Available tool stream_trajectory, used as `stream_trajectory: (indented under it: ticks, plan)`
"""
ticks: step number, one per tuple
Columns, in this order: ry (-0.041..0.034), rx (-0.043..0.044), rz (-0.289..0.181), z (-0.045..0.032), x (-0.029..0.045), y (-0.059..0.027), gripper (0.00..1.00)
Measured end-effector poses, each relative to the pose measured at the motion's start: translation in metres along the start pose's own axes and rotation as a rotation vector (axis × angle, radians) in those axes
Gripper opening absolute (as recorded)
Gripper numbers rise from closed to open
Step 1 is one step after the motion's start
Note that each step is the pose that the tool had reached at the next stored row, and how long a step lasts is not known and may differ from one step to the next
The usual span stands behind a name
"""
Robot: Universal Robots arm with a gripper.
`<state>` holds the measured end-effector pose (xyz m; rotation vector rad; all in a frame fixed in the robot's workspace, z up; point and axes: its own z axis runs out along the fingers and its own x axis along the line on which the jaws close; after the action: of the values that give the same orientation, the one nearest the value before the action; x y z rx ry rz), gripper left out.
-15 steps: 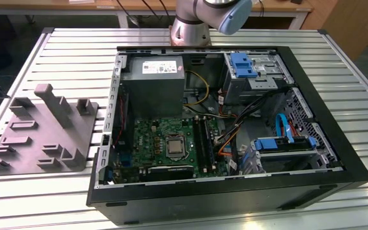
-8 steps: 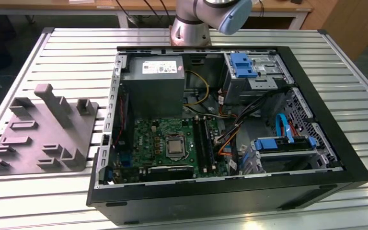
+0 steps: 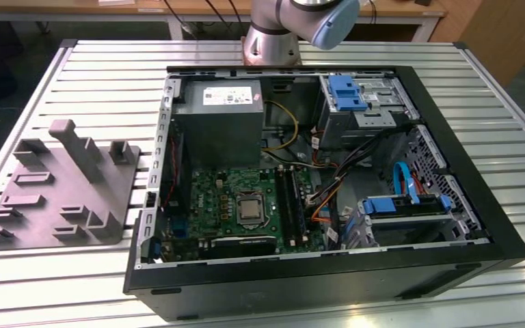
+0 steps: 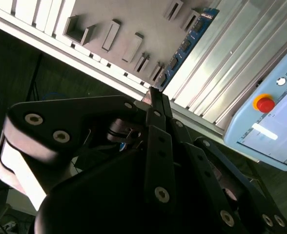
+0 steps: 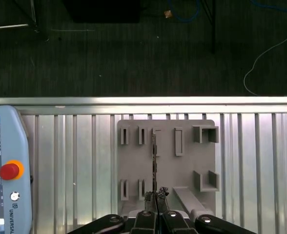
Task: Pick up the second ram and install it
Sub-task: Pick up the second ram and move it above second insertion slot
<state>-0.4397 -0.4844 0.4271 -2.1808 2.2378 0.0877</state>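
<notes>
The second ram (image 5: 154, 161), a thin dark board seen edge-on, is held in my gripper above the grey fixture plate (image 5: 187, 165). In the second wrist view the ram (image 4: 187, 44) shows its blue face with black chips along the plate's edge. My gripper (image 5: 155, 197) hangs well above the plate, holding the ram's near end. Its black fingers (image 4: 159, 126) are pressed together with the ram between them. The open computer case (image 3: 508, 253) lies on the table to the exterior view's right of the plate (image 3: 35, 205). Long black memory slots (image 3: 287, 197) sit on its green motherboard (image 3: 217, 198).
A teach pendant (image 5: 7, 170) with a red stop button lies on the slatted aluminium table (image 5: 260, 161) beside the plate. Inside the case are a grey power-supply box (image 3: 217, 123), blue drive brackets (image 3: 346, 92) and loose cables (image 3: 331, 188). The arm's base (image 3: 272, 41) stands behind the case.
</notes>
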Motion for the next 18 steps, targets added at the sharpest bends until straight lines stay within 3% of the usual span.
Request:
stream_trajectory:
  ticks: [3,8,18]
  plan:
    - [-0.0001,0.0001,0.0,0.0,0.0,-0.0035,0.11]
    - [-0.0001,0.0001,0.0,-0.0004,-0.0004,-0.0182,0.11]
    - [-0.0002,0.0002,0.0,-0.0015,-0.0016,-0.0618,0.11]
